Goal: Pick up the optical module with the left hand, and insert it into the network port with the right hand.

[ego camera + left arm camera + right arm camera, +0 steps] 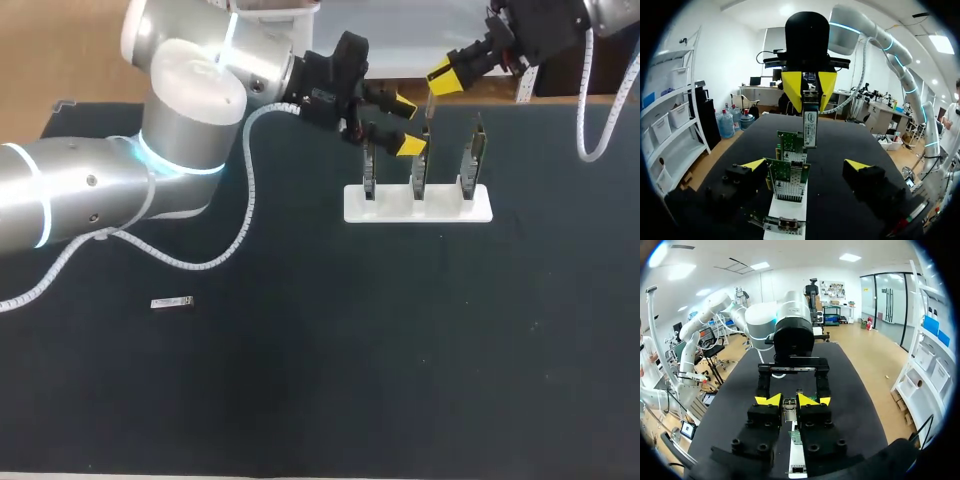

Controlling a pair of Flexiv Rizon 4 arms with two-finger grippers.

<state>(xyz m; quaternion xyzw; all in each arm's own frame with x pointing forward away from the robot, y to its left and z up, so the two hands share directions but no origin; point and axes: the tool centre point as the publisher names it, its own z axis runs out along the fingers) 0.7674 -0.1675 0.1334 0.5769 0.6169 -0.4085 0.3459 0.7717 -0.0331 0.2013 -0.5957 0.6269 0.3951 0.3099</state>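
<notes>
Optical module [810,127] hangs with its long axis straight down, clamped at its upper end between the fingers of our right gripper [810,97], just above the row of 3 network cards [790,180] on the white stand [418,205]. Our left gripper [405,125] faces it, fingers wide apart and empty, the nearest card in the gap. We judge the right arm must line the module's lower end up with a port.
</notes>
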